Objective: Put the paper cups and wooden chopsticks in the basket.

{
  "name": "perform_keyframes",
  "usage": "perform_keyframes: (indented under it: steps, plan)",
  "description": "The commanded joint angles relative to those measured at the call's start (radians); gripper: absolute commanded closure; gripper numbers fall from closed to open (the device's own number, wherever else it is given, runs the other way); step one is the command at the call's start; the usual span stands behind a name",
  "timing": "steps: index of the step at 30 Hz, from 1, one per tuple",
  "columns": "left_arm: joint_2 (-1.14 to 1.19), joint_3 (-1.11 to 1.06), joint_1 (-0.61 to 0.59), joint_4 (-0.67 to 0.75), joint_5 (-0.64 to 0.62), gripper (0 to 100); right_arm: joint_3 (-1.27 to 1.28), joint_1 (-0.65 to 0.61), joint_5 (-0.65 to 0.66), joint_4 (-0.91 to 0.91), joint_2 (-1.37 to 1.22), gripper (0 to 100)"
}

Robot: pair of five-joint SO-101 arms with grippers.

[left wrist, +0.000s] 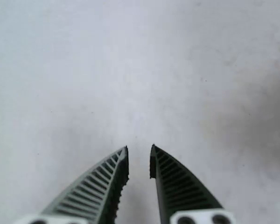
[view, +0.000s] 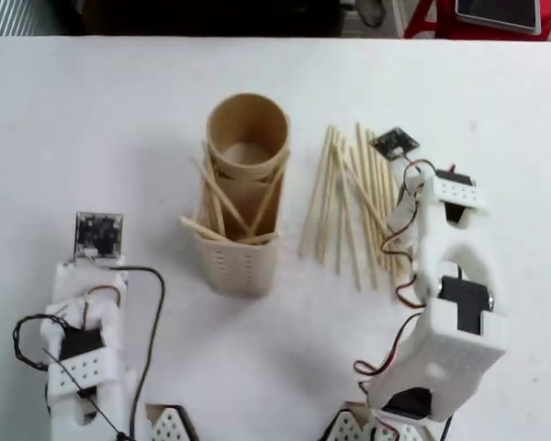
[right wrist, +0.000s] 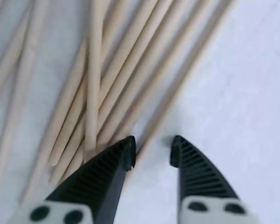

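A beige perforated basket [view: 238, 266] stands mid-table with stacked brown paper cups [view: 248, 136] inside it and several wooden chopsticks [view: 213, 204] leaning around them. To its right, a loose pile of chopsticks [view: 347, 204] lies on the table. My right arm [view: 441, 276] is at that pile's right edge. In the right wrist view the right gripper [right wrist: 152, 140] is open low over the chopsticks [right wrist: 107, 79], with one stick's end running between its tips. My left arm [view: 83, 340] sits at the near left. The left gripper [left wrist: 139, 149] hangs narrowly open over bare table, holding nothing.
The white tabletop [view: 110, 119] has free room to the left of and behind the basket. Loose cables [view: 151, 303] trail beside the left arm, and the arm bases [view: 349, 427] sit at the near edge. Red furniture [view: 441, 18] stands beyond the far edge.
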State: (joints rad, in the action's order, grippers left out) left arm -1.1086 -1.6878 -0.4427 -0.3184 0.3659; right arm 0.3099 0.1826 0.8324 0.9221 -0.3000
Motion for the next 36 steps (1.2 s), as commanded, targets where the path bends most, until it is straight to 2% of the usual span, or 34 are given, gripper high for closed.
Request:
perform_keyframes:
  steps: [1,6,8,18,23,28,36]
  plan:
    - [-0.016,0.002,-0.008,-0.002,0.012,90,-0.009,-0.001,0.009,-0.001,0.002,97.5]
    - [-0.016,0.002,-0.008,-0.002,0.012,90,-0.02,0.035,-0.012,0.001,0.071,98.1]
    - [-0.016,0.002,-0.008,-0.002,0.012,90,-0.025,0.058,-0.081,0.031,0.153,98.1]
    - [-0.016,0.002,-0.008,-0.002,0.012,90,-0.017,0.031,-0.252,0.243,0.799,98.1]
    - [-0.016,0.002,-0.008,-0.002,0.012,90,-0.017,-0.101,-0.338,0.341,1.113,98.1]
    - [-0.016,0.002,-0.008,-0.002,0.012,90,-0.017,-0.242,-0.46,0.366,1.354,98.1]
    - [-0.016,0.002,-0.008,-0.002,0.012,90,-0.018,-0.45,-0.508,0.331,1.463,98.1]
